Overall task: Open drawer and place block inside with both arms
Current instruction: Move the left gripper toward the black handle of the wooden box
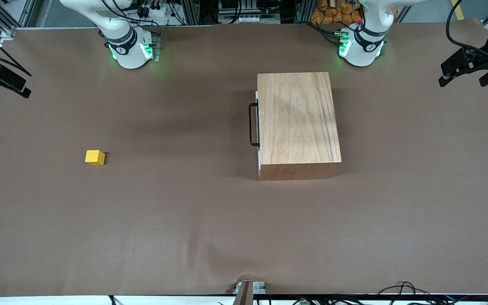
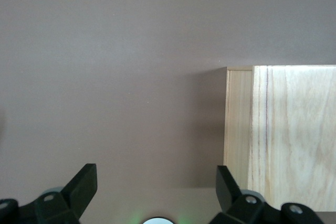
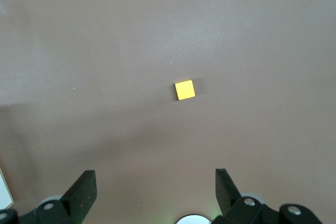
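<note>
The drawer is shut in the light-wood cabinet (image 1: 297, 120). Only its thin white front (image 1: 257, 127) and black handle (image 1: 253, 125) show, facing the right arm's end of the table. The yellow block (image 1: 95, 157) lies alone on the brown table toward the right arm's end, a little nearer the front camera than the handle. Both grippers are in the front view. My left gripper (image 2: 155, 179) is open and empty, high over bare table beside a corner of the cabinet (image 2: 294, 135). My right gripper (image 3: 155, 179) is open and empty, high above the table, with the block (image 3: 185, 89) well below it.
The arms' green-lit bases (image 1: 131, 48) (image 1: 360, 46) stand at the table's back edge. My black grippers with cables hang over both ends of the table (image 1: 2, 80) (image 1: 468, 63). The brown table cover (image 1: 227, 220) wrinkles at the front edge.
</note>
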`<state>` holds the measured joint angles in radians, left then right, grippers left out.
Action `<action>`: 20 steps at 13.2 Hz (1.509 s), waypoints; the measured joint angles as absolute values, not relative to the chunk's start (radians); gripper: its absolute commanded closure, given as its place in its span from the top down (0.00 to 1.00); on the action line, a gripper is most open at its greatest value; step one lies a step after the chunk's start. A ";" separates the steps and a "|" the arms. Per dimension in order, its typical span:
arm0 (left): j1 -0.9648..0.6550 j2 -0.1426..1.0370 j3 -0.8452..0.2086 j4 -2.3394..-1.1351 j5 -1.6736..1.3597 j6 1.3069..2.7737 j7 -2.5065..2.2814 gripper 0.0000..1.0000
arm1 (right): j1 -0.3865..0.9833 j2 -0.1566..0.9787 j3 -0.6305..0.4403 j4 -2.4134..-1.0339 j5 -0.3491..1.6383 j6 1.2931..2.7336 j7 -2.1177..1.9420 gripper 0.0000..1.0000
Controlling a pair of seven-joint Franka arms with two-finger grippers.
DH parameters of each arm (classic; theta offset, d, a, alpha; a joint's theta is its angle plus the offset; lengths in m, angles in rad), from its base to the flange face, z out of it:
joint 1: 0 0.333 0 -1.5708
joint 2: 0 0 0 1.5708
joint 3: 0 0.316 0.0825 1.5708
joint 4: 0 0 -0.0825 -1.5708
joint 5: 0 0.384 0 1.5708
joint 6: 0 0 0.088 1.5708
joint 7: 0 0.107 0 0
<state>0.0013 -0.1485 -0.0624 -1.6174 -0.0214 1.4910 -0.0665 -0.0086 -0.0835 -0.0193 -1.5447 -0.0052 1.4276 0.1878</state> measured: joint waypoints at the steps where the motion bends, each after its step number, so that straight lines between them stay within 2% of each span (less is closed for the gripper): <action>1: 0.001 -0.149 -0.062 -1.617 -0.021 1.491 -0.067 1.00 | -0.009 -0.083 -0.019 -1.545 -0.001 1.428 0.188 1.00; 14: -0.005 -0.070 -0.081 -1.523 -0.017 1.452 -0.068 1.00 | -0.009 -0.083 -0.019 -1.545 0.004 1.428 0.186 1.00; 20: -0.032 0.043 -0.228 -1.448 -0.018 1.452 -0.295 1.00 | -0.009 -0.083 -0.021 -1.545 0.004 1.427 0.186 1.00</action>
<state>-0.0318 0.0428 -0.2281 -1.4479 -0.0176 1.4523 -0.2949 -0.0088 -0.0835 -0.0207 -1.5447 0.0037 1.4269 0.1859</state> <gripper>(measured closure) 0.000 0.000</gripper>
